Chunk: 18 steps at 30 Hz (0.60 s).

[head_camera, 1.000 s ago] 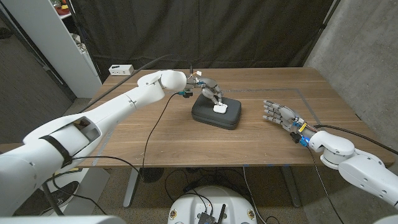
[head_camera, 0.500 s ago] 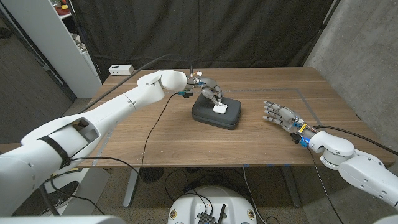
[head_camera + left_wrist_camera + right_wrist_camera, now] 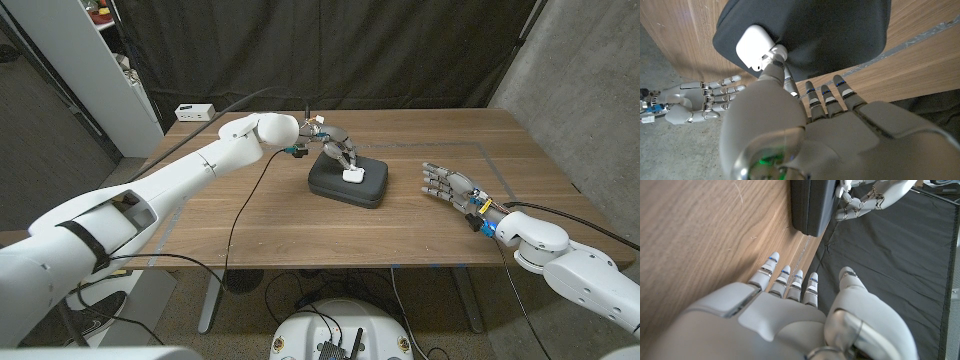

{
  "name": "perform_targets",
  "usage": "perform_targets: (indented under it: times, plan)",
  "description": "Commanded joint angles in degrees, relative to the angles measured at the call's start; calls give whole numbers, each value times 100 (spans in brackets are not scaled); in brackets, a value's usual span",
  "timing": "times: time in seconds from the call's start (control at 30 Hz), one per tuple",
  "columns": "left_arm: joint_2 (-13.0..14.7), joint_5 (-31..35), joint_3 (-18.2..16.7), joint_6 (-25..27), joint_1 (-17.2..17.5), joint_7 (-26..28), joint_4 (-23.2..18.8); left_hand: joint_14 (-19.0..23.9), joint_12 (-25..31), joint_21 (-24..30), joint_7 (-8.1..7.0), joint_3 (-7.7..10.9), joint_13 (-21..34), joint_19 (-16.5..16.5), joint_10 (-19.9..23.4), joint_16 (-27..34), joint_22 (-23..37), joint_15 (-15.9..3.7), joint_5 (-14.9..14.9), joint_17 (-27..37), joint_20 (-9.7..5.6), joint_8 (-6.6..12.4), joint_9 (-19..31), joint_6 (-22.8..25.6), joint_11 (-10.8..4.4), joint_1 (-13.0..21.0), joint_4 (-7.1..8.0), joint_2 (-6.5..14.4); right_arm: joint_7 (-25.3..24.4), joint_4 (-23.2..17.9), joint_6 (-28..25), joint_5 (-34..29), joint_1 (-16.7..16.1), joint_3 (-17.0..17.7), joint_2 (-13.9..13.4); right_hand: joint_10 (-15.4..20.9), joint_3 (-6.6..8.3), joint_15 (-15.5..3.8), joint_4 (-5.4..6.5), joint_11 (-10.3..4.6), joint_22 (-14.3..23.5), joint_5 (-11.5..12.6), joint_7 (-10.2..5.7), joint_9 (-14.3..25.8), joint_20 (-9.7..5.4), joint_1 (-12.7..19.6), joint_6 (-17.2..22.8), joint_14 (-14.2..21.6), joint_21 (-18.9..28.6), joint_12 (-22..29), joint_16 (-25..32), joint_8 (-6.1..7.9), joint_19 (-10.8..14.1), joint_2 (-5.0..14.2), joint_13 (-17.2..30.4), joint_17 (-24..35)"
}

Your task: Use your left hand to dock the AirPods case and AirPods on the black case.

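With the left hand [image 3: 337,148] pinching the white AirPods case [image 3: 354,174] on top of the black case [image 3: 348,181], lower it square, then release gently; right hand [image 3: 446,184] idle, holding nothing.

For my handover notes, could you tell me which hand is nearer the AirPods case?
Left. The left hand touches the AirPods case on the black case; the right hand waits apart above the table.

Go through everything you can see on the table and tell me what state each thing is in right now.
AirPods case: lid closed, resting on the black case, touched by the left hand's fingers.
Black case: closed, lying flat on the table.
Left hand: over the black case, fingers on the AirPods case.
Right hand: holding nothing, fingers extended, apart from the black case.
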Motion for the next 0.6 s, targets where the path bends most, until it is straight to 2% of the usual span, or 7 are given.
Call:
perform_targets:
  times: [0.03,0.6]
  plan:
    - [133,102,-39,55,25,-132,-205,-26,-12,-7,-14,7,21,6,-27,-13,14,-287,-10,20,42,-38,-7,-42,21,-33,45,-4,-12,-23,-65,-5,38,-33,-18,18,20,-293,-2,-28,9,31,-30,14,-14,-39,11,-5,28,26,29,24,-28,20,13,33]
    - [143,106,-62,7,8,-301,-245,29,-14,-13,-46,-59,23,3,-26,24,18,-244,-14,39,58,-171,-123,-40,17,-300,195,10,-1,-17,-75,14,27,-18,-42,21,30,-297,10,-10,9,29,-22,15,-12,-60,29,-7,31,29,37,30,-30,28,13,36]
